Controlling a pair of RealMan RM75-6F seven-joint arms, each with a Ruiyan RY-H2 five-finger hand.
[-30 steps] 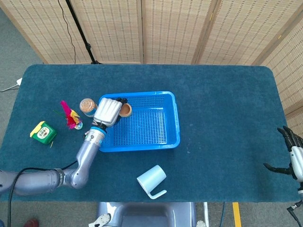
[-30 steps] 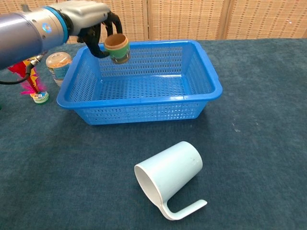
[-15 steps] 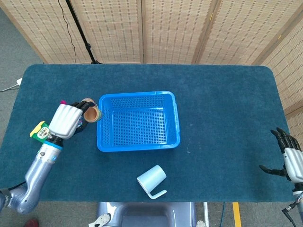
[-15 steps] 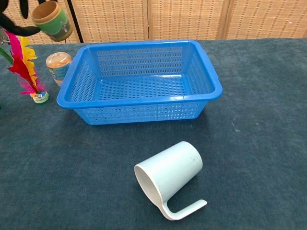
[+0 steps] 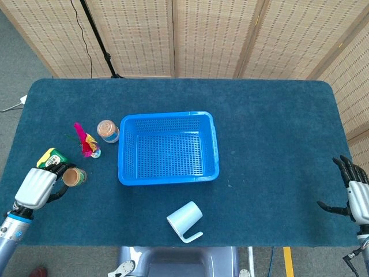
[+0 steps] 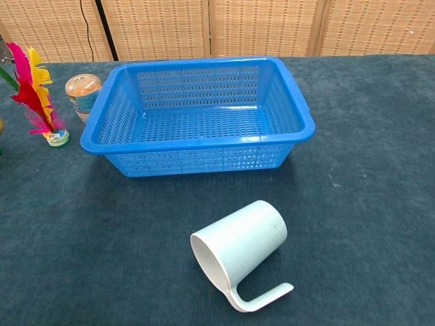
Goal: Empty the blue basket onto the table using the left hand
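The blue basket (image 5: 167, 149) (image 6: 204, 112) stands mid-table with nothing visible inside it. My left hand (image 5: 36, 187) is at the table's front left, well left of the basket, and holds a small brown-topped can (image 5: 74, 176) well above the cloth. The chest view does not show this hand. My right hand (image 5: 354, 193) hangs off the table's right edge with its fingers spread and nothing in it.
A jar with an orange lid (image 5: 107, 130) (image 6: 83, 92) stands just left of the basket. A feathered shuttlecock (image 5: 86, 143) (image 6: 37, 95) and a yellow-green box (image 5: 51, 159) lie further left. A pale blue mug (image 5: 185, 219) (image 6: 241, 248) lies on its side in front of the basket.
My left hand has lifted the small can out of the basket's back left corner and carried it left and toward the table's front edge. The basket has stayed in place.
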